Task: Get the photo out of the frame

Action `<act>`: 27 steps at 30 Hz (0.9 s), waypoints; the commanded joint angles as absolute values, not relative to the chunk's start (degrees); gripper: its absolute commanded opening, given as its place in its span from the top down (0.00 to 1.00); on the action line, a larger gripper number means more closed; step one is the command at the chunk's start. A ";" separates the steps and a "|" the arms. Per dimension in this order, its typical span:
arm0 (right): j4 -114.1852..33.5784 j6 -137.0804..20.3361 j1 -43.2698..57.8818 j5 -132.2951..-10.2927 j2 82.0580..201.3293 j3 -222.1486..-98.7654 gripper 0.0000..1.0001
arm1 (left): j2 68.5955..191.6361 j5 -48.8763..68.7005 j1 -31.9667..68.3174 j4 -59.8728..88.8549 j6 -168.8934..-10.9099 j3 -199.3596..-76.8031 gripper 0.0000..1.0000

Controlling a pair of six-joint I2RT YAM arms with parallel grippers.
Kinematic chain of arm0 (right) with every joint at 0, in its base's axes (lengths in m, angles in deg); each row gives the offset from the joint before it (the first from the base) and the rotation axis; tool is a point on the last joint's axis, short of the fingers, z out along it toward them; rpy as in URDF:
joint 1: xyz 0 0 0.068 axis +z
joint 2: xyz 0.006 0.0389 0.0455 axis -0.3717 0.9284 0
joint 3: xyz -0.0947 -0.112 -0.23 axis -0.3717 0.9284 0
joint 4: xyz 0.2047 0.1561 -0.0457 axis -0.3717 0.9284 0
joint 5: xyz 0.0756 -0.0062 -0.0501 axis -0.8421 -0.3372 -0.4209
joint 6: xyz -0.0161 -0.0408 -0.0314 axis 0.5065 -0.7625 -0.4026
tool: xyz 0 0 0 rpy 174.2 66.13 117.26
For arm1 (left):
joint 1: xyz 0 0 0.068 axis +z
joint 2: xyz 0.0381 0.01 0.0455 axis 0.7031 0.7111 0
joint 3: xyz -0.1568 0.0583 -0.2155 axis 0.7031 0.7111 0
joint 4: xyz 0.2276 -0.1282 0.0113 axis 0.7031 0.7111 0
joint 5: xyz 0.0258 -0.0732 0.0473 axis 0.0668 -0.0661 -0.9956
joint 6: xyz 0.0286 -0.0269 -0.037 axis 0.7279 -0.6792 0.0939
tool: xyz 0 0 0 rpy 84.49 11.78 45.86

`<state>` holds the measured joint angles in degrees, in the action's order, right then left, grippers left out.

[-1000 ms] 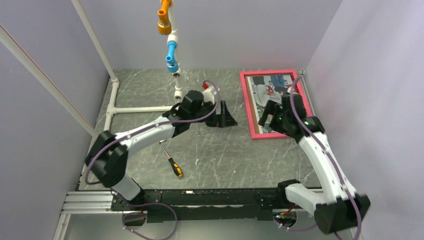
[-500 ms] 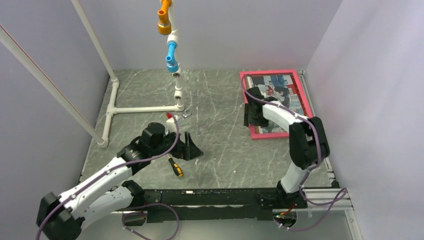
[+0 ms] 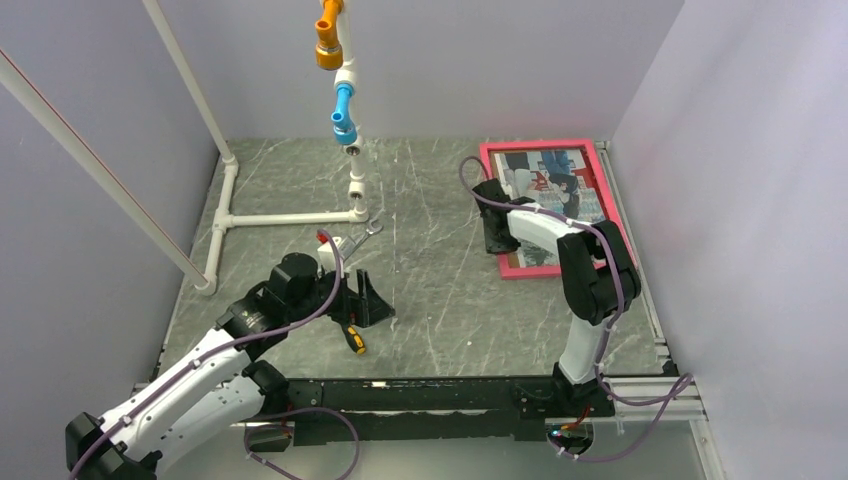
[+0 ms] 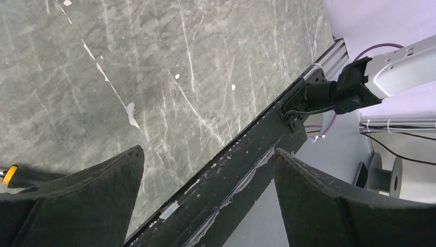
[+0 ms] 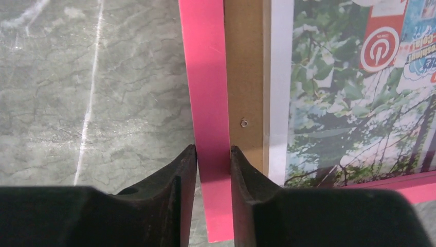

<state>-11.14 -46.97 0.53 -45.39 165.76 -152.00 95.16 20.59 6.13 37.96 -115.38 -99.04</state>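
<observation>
The pink-red frame (image 3: 545, 146) lies flat at the back right of the table, and the colourful photo (image 3: 555, 185) still sits in it. My right gripper (image 3: 493, 238) is at the frame's left side, near the front corner. In the right wrist view my right gripper (image 5: 213, 149) is shut on the pink border (image 5: 205, 77), one finger on each side of it. Beside the border run a strip of brown board (image 5: 247, 77) and the photo (image 5: 349, 103) with its red circle. My left gripper (image 3: 368, 300) hangs open and empty over the table's near left; its wrist view (image 4: 208, 150) shows mostly marble and rail.
A yellow-and-black screwdriver (image 3: 350, 338) lies just in front of the left gripper. A small wrench (image 3: 370, 230) rests by the white pipe structure (image 3: 290, 217) at the back left. Coloured pipe fittings (image 3: 342, 100) hang above it. Side walls close in the table.
The right arm came down to the frame's left edge, and its jaws closed on the pink border. The left arm pulled back toward the near left.
</observation>
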 commanded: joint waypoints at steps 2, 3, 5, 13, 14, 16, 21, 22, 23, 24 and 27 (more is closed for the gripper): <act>-12.24 -47.08 3.33 -39.28 167.47 -155.18 0.77 | 96.19 20.15 6.38 37.53 -114.75 -101.47 0.04; -11.98 -46.94 3.41 -38.63 167.23 -155.35 0.81 | 96.17 20.19 6.39 37.45 -114.87 -101.43 0.04; -11.43 -47.03 3.48 -37.99 166.09 -155.71 0.85 | 95.88 20.13 6.36 37.65 -115.01 -101.38 0.04; -6.43 -48.16 4.82 -32.64 160.46 -159.86 1.00 | 94.96 18.65 6.37 39.35 -114.57 -102.48 0.04; -5.80 -48.03 5.26 -31.87 159.51 -160.52 1.00 | 95.00 18.26 6.39 39.58 -114.46 -102.84 0.04; -4.25 -47.67 6.42 -30.33 158.15 -161.77 1.00 | 95.20 17.88 6.36 40.01 -114.28 -103.46 0.04; -1.01 -43.26 11.02 -31.16 154.75 -162.59 1.00 | 94.69 16.58 6.37 41.71 -113.72 -105.10 0.04; -0.86 -41.89 12.21 -31.72 154.21 -162.34 1.00 | 94.35 16.05 6.38 42.15 -113.55 -105.49 0.04; -0.59 -40.47 13.86 -32.09 153.94 -162.19 1.00 | 94.16 15.52 6.38 42.67 -113.32 -105.92 0.04; 0.02 -38.72 15.47 -32.36 153.98 -162.38 1.00 | 94.03 15.07 6.36 43.21 -113.12 -106.35 0.04; 2.32 -31.95 20.14 -33.94 155.40 -163.36 1.00 | 93.63 14.11 6.38 45.02 -112.40 -107.97 0.04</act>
